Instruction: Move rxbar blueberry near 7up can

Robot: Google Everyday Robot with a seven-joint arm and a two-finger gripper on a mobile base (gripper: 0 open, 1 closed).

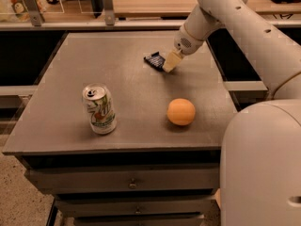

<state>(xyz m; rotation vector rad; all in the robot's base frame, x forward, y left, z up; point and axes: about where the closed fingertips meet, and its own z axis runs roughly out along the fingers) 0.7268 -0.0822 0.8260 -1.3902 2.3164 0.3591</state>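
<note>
The rxbar blueberry (154, 59), a small dark blue bar with white stripes, lies flat on the far middle of the grey table (70, 69). My gripper (170, 63) hangs from the white arm, tip down, right against the bar's right end and partly covering it. The 7up can (99, 108), white and green with a silver top, stands upright near the front left of the table, well apart from the bar and the gripper.
A round orange fruit (181, 111) sits at the front right of the table, between the gripper and the front edge. My white arm and body (263, 164) fill the right side. A wooden counter with rails (141, 4) runs behind the table.
</note>
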